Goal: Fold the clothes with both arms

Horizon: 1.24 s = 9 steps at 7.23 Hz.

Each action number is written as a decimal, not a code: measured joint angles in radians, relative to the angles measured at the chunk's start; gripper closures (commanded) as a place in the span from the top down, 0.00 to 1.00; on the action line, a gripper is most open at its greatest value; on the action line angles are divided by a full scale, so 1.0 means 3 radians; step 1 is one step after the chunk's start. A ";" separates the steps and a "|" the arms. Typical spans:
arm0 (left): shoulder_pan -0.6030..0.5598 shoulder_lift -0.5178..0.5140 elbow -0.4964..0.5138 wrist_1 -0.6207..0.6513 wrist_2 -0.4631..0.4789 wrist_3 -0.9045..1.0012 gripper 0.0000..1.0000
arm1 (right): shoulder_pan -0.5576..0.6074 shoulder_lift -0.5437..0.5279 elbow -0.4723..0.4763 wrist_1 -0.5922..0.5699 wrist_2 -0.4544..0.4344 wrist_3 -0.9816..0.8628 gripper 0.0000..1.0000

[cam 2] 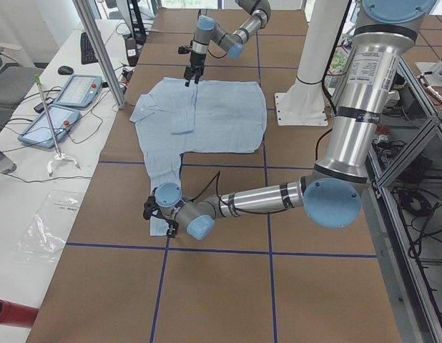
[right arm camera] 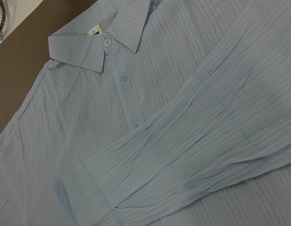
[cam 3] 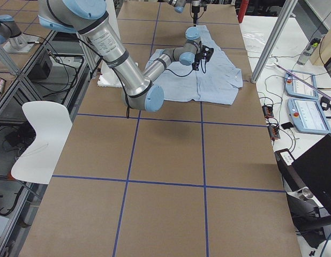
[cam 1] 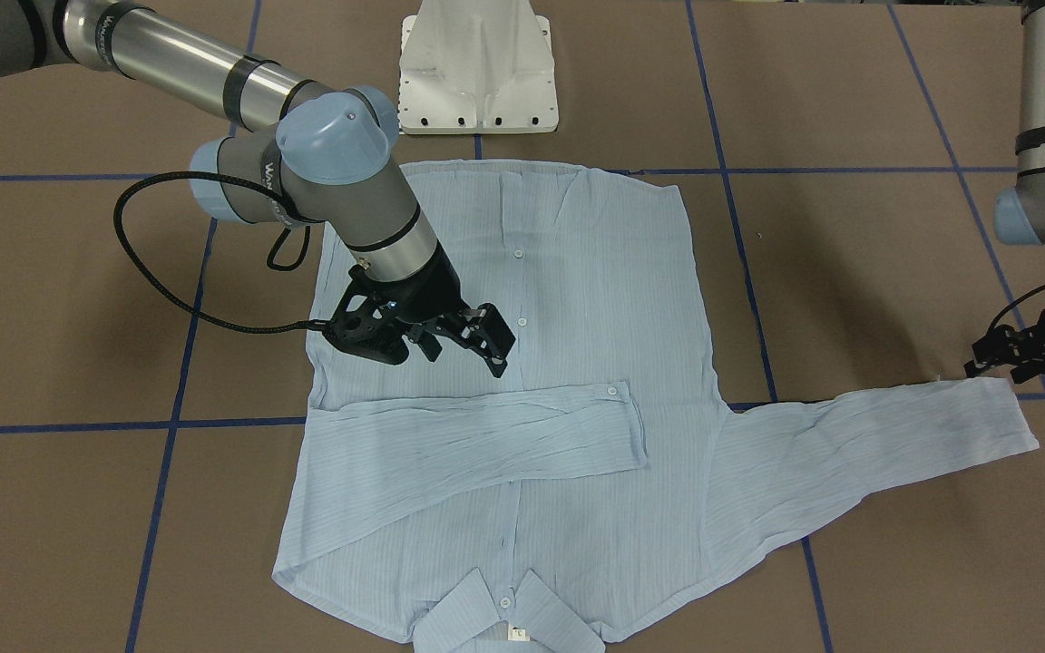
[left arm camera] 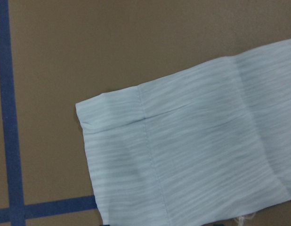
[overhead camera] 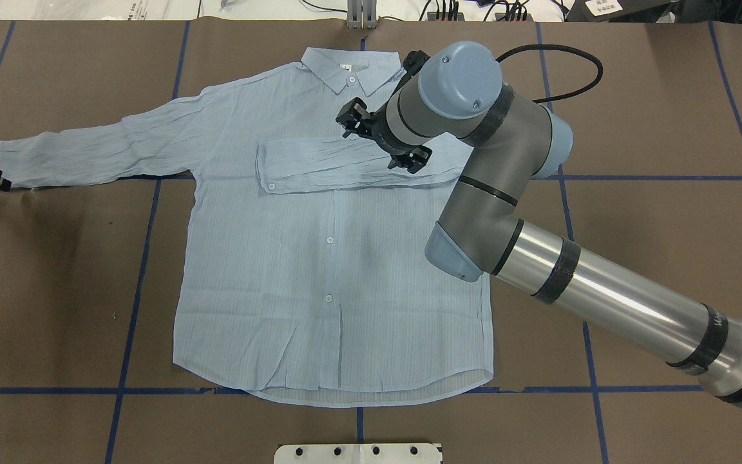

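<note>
Lying flat, pale-blue striped shirt (overhead camera: pixel 281 290), one sleeve (overhead camera: pixel 319 167) folded across chest

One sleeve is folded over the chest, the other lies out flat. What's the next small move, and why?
Probably lower the left claw onto the cuff of the outstretched sleeve and close on it. It sits right beside that cuff, and the right claw hangs open over the folded sleeve, holding nothing.
</note>
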 measured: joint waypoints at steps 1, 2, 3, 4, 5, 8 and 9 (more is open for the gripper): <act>-0.0001 0.0009 0.0001 0.0001 0.0002 0.0001 0.65 | -0.0003 -0.0002 0.0003 0.0000 -0.0001 0.0002 1.00; -0.0001 0.0010 0.0003 0.0004 0.0005 -0.0002 0.59 | -0.0007 -0.0006 0.0004 0.0000 -0.0001 0.0003 1.00; -0.0001 0.0011 0.0004 0.0010 0.0008 -0.0005 0.59 | -0.0010 -0.0010 0.0004 0.0001 -0.0001 0.0004 1.00; -0.0001 0.0010 0.0006 0.0017 0.0009 -0.0007 0.59 | -0.0011 -0.0013 0.0004 0.0001 -0.0001 0.0004 1.00; -0.0001 0.0006 0.0005 0.0022 0.0008 -0.0009 0.61 | -0.0017 -0.0014 0.0004 0.0001 -0.0001 0.0004 1.00; -0.0012 -0.0022 -0.0002 0.0010 0.0054 -0.0018 0.65 | -0.0034 -0.0015 0.0005 0.0002 -0.0005 0.0009 1.00; -0.0014 -0.0030 -0.0002 0.0004 0.0133 -0.0025 0.65 | -0.0036 -0.0013 0.0005 0.0002 -0.0006 0.0009 1.00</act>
